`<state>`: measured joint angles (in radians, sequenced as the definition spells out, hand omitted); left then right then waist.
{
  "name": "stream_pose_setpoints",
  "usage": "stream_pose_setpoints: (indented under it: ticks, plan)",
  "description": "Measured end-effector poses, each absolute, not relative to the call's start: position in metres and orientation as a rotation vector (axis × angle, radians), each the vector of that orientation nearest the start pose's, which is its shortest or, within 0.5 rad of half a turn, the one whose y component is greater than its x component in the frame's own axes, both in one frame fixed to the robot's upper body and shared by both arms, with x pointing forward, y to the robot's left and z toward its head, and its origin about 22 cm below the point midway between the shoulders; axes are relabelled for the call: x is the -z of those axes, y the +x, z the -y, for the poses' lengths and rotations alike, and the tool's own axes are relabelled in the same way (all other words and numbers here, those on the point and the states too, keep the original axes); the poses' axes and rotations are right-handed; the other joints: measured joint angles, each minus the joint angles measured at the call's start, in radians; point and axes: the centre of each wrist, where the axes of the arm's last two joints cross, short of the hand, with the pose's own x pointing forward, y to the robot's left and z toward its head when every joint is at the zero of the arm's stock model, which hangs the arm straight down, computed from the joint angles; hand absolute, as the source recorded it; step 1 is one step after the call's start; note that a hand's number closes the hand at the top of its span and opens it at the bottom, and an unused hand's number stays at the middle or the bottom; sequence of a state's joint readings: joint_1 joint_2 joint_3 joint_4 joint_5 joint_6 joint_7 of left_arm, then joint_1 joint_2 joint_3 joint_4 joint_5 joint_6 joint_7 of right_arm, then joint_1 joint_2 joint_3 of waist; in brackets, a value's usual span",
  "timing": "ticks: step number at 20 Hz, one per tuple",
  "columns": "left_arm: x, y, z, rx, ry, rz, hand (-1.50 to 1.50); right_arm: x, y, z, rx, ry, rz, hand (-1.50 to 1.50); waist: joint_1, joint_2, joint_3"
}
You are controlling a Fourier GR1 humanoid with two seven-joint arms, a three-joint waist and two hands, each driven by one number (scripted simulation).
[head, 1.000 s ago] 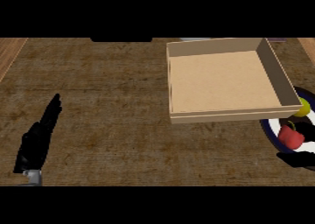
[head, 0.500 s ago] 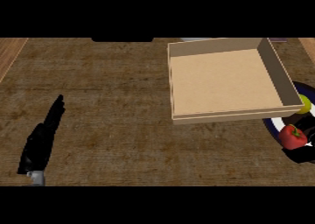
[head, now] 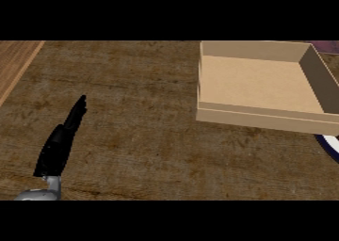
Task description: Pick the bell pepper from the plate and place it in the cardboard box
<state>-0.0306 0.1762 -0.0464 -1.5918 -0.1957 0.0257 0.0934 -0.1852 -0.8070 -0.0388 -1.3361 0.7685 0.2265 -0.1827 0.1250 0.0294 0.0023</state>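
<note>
the left hand (head: 60, 143) shows at the lower left of the head view, fingers straight and pressed together into one thin black blade pointing up the counter. it holds nothing and touches nothing but air above the wood – a resting hand, well apart from everything the task needs. its grey forearm (head: 40, 192) enters at the bottom edge.

the right hand does not show in this view at all, so its state cannot be told.

outward from the left hand lies a wide stretch of dark wooden counter (head: 144, 141), then the cardboard box (head: 259, 84) at the upper right: open on top, walls upright, tan floor bare. just beyond its near right corner, a sliver of the plate (head: 335, 149) peeks in at the right edge, a dark blue rim and a white inside.

only a red sliver of the bell pepper is visible here; it is probably on the part of the plate cut off by the frame, or in the unseen hand, but the view cannot settle which.

as a judgement, a bell pepper is light, hollow and fairly stiff, with a smooth waxy skin that may slip. the sensible hold is around its broad body – fingers on one side, thumb opposite – rather than by the stem.
</note>
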Motion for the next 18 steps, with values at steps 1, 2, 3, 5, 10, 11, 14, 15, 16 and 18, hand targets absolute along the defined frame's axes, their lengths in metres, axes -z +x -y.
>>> stream_pose_setpoints:
  ticks: [1,2,3,5,10,11,14,15,16,18]
  plan:
    - [-0.021,0.250,-0.252,0.305,0.274,1.519,0.00,-0.125,0.282,0.423,-1.359,-0.993,1.165,1.50,0.006,0.001,0.001]
    - [-0.022,0.252,-0.251,0.309,0.270,1.526,0.00,-0.136,0.285,0.427,-1.405,-0.977,1.192,1.50,0.011,0.003,0.001]
    - [-0.023,0.254,-0.249,0.314,0.267,1.528,0.00,-0.145,0.287,0.432,-1.441,-0.957,1.220,1.50,0.015,0.004,0.002]
    - [-0.024,0.257,-0.246,0.319,0.262,1.533,0.00,-0.163,0.292,0.440,-1.494,-0.900,1.287,1.50,0.021,0.006,0.003]
    - [-0.025,0.262,-0.241,0.329,0.254,1.537,0.00,-0.189,0.308,0.447,-1.479,-0.660,1.582,1.50,0.036,0.009,0.004]
    - [-0.025,0.263,-0.242,0.329,0.254,1.534,0.00,-0.193,0.311,0.447,-1.461,-0.621,1.635,1.50,0.037,0.009,0.003]
    - [-0.026,0.266,-0.242,0.330,0.255,1.532,0.00,-0.207,0.320,0.448,-1.405,-0.532,1.763,1.50,0.036,0.006,0.001]
    - [-0.026,0.266,-0.243,0.331,0.260,1.530,0.00,-0.213,0.323,0.447,-1.389,-0.510,1.799,1.50,0.036,0.005,0.000]
    - [-0.027,0.268,-0.243,0.331,0.261,1.529,0.00,-0.218,0.326,0.446,-1.375,-0.486,1.830,1.50,0.034,0.004,-0.001]
    - [-0.027,0.269,-0.244,0.330,0.263,1.524,0.00,-0.228,0.333,0.443,-1.345,-0.446,1.887,1.50,0.034,0.003,-0.002]
